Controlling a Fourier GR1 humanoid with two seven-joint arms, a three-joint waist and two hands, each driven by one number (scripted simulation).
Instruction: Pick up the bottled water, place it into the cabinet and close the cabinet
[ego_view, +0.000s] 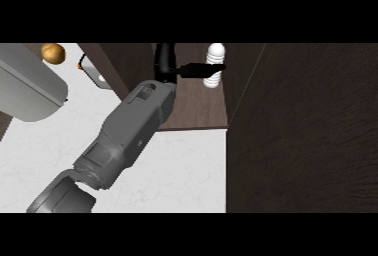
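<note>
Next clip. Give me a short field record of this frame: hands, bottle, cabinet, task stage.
active hand: left hand, fingers open beside the bottled water
bottled water: white, inside the cabinet, at its shelf; whether it rests there, cannot tell
cabinet door: open, dark panel at right
right hand: not in view
task stage: bottle already released, door not yet closed

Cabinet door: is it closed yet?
No, the cabinet door stands open at the view's right, leaving the shelf exposed, with the left hand open beside the bottled water at the shelf.
</note>
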